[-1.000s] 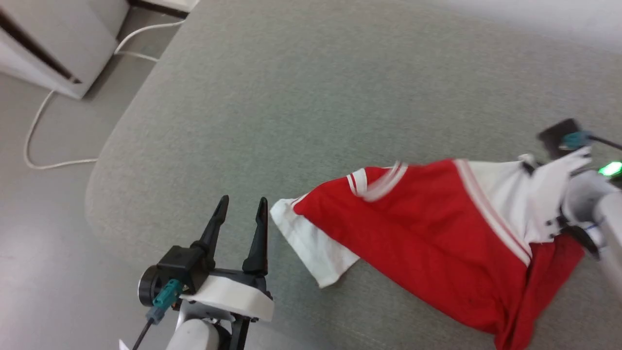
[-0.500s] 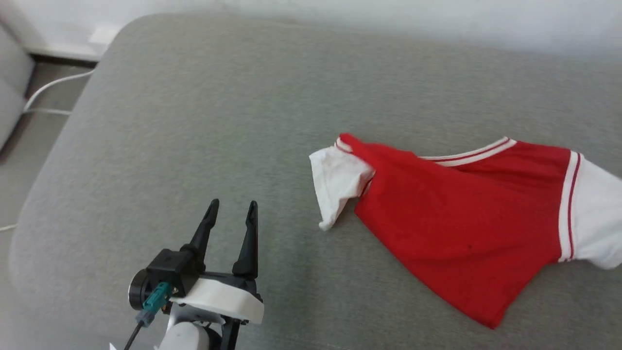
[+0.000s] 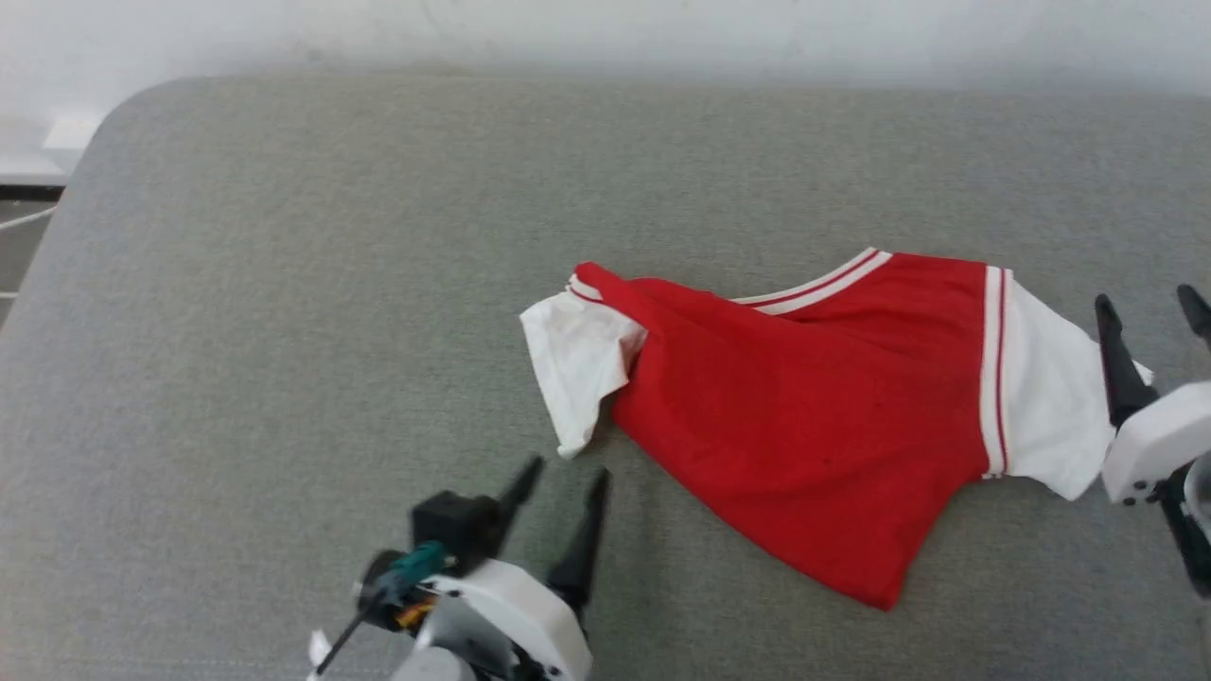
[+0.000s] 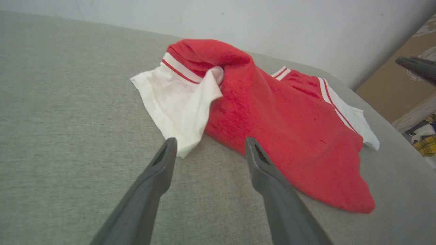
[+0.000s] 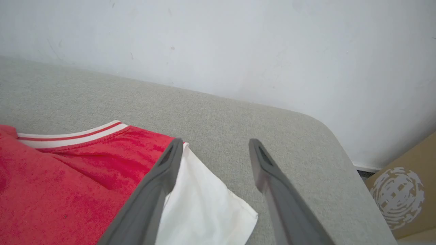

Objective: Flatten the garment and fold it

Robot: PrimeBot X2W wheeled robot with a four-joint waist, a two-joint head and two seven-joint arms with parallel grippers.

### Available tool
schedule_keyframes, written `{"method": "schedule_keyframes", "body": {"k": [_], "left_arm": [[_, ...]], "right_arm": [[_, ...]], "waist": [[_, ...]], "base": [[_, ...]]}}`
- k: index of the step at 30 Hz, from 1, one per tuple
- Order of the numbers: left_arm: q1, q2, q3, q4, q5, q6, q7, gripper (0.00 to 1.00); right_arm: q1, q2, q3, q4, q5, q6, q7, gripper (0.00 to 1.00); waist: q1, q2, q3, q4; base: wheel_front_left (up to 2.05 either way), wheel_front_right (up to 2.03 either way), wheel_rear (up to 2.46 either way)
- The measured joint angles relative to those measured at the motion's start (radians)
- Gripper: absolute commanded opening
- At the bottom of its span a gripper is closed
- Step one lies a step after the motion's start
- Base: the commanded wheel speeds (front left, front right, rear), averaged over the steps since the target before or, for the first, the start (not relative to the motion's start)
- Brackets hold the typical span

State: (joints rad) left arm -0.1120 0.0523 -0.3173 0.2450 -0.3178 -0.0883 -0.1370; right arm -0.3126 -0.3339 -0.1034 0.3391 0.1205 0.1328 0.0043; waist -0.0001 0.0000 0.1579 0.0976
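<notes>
Flattening is the step in hand, as I judge it: the red jersey-style T-shirt with white short sleeves [image 3: 804, 416] lies crumpled at centre-right of the head view on the grey fabric-covered worktop [image 3: 284, 331], and no fold has begun. Its red body narrows to a point toward the lower right of that frame instead of spreading square, and the striped collar trim [image 3: 818, 284] runs along its upper edge.

The left pincer [image 3: 568, 468] stands open and empty at lower centre, its tips just short of the left white sleeve [image 3: 577, 364]. The right pincer [image 3: 1145, 298] is also open and grips nothing. It sits at the right edge, with one finger over the right white sleeve [image 3: 1045, 397] and the other over bare worktop.

The next move probably calls for each pincer to take a sleeve edge or a shoulder and draw outward, so that the body opens up. The grips need to be shallow and catch one layer only.

Much is hard to read. The hem and lower body are tucked under the red panel, so the number of stacked layers cannot be told, nor which face is up. The left sleeve curls over itself and hides its opening. The left pincer is smeared in the head view, and the right pincer's body is cut off by the frame edge.
</notes>
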Motion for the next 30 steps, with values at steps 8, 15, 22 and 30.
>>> {"method": "schedule_keyframes", "body": {"k": [8, 15, 22, 30], "left_arm": [[-0.078, -0.002, -0.091, 0.072, -0.103, 0.035, 0.212, 1.0], [-0.22, 0.003, -0.076, 0.167, -0.074, 0.107, 0.231, 1.0], [-0.28, 0.022, -0.096, 0.255, -0.063, 0.082, 0.275, 0.0], [-0.235, 0.023, -0.104, 0.184, -0.08, 0.06, 0.23, 0.0]], "right_arm": [[0.15, 0.125, -0.041, -0.244, -0.037, 0.0, 0.021, 1.0], [0.199, 0.178, -0.031, -0.3, -0.064, 0.0, 0.04, 1.0], [0.201, 0.198, -0.02, -0.302, -0.067, 0.0, 0.04, 1.0], [0.22, 0.206, -0.033, -0.285, -0.072, 0.0, 0.039, 1.0]], "waist": [[-0.0001, 0.0, 0.004, -0.083], [0.0, 0.0, 0.035, -0.151], [0.0001, 0.0, 0.064, -0.193], [0.0001, 0.0, 0.041, -0.161]], "base": [[0.0, 0.0, 0.0], [0.0, 0.0, 0.0], [0.0, 0.0, 0.0], [0.0, 0.0, 0.0]]}}
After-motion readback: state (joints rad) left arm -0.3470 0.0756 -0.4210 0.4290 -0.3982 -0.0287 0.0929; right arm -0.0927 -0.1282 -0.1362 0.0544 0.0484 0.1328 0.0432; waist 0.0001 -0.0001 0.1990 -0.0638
